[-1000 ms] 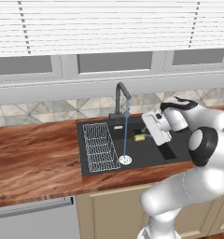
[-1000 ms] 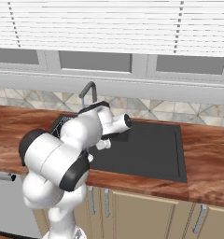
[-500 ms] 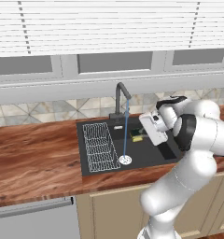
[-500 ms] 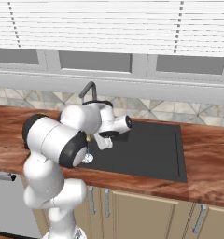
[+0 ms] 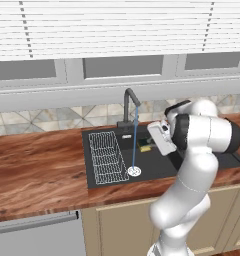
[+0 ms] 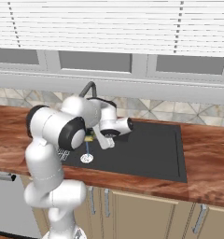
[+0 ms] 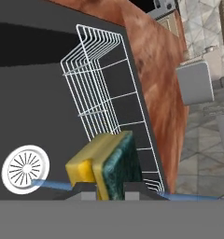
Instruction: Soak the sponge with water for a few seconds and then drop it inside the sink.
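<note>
My gripper [image 7: 109,188] is shut on the sponge [image 7: 107,162], a yellow block with a dark green layer, held above the black sink [image 7: 30,102]. In the left base view the sponge [image 5: 144,147] hangs just right of the thin blue water [image 5: 134,145] that falls from the dark faucet [image 5: 127,107] onto the round drain [image 5: 134,171]. In the hand view the water [image 7: 53,185] runs from the drain [image 7: 26,169] and passes behind my fingers; whether it touches the sponge I cannot tell. From the right base view a bit of yellow sponge [image 6: 89,137] peeks past the hand.
A white wire rack [image 5: 106,157] lies in the sink's left part, beyond the sponge in the hand view [image 7: 104,98]. Wooden countertop [image 5: 37,175] surrounds the basin. The sink's right half [image 6: 151,149] is bare. Tiled backsplash and windows stand behind.
The arm's elbow has swung up and left over the sink. The hand with the sponge has edged slightly left toward the stream. The grip is unchanged.
</note>
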